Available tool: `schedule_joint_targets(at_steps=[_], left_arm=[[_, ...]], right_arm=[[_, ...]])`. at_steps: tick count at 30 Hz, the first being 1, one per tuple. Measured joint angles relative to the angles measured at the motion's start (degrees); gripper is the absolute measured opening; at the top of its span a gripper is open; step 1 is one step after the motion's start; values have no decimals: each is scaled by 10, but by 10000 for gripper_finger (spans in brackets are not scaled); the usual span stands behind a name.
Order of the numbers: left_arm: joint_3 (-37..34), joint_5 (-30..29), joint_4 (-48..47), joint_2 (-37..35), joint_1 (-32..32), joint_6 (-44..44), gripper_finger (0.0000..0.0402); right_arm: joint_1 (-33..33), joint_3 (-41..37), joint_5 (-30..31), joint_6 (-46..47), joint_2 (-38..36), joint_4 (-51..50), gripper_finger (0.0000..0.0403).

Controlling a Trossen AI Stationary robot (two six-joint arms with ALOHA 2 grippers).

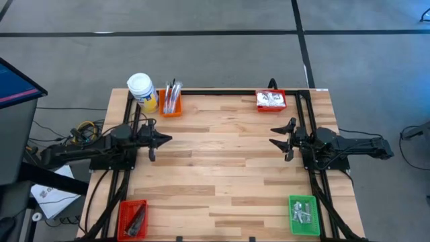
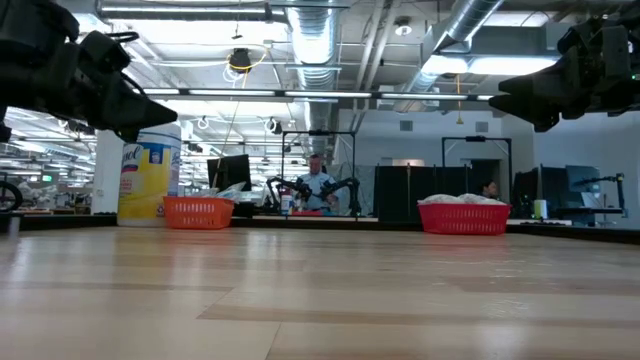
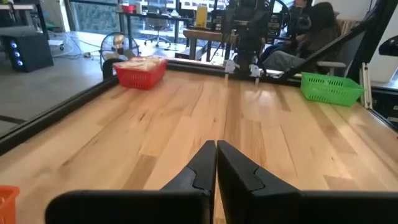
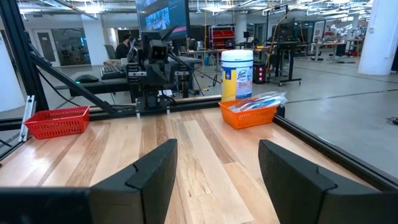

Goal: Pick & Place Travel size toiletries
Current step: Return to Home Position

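Shows left end effector [image 1: 167, 139] pressed together over the bench's [image 1: 222, 168] left edge, right end effector [image 1: 272, 136] spread apart over its right. Finds toiletries [image 1: 271, 99] binned at all four corners (toothbrushes [image 1: 172, 96] far left, sachets [image 1: 304, 214] near right).

The desk [image 1: 222, 154] is pale wood striped in honey and cream planks, edged in black. The left gripper [image 1: 164, 140] and right gripper [image 1: 274, 136] are black. Near the left gripper: an orange bin [image 1: 161, 111] of white-blue toothbrushes [image 1: 172, 94], a yellow jar [image 1: 142, 92] capped white, and a red bin [image 1: 121, 218] of dark grey bars [image 1: 136, 216]. Near the right gripper: a second red bin [image 1: 258, 101] of white packets [image 1: 270, 99], and a green bin [image 1: 291, 215] of silvery sachets [image 1: 302, 212]
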Motion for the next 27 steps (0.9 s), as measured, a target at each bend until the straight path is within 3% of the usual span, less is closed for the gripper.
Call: schedule_joint_targets(at_steps=[27], left_arm=[[0,1,16,10,0,1,7]], right_arm=[[0,0,0,0,0,0,218]])
